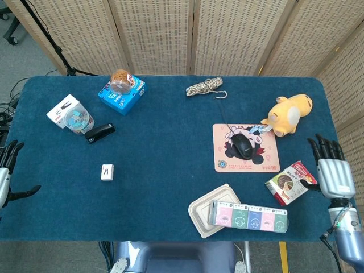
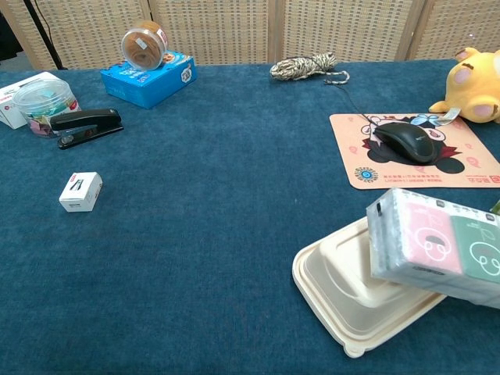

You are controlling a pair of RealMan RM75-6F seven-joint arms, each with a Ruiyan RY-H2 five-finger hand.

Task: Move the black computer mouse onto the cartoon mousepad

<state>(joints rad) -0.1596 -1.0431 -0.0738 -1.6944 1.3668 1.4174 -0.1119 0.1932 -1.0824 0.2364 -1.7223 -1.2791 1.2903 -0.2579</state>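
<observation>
The black computer mouse (image 1: 244,146) is seen resting on the pink cartoon-printed mousepad (image 1: 246,148), well to the left of the empty, spread-fingered right hand (image 1: 333,170). The task is judged complete; no further grasp is called for.

The right hand (image 1: 333,170) hangs off the right edge of the blue table (image 1: 170,187), back of the hand up, fingers straight and slightly apart, holding nothing; its forearm runs down toward the near corner. The left hand (image 1: 7,170) sits over the table's left edge, fingers spread, thumb out sideways, empty too.
</observation>
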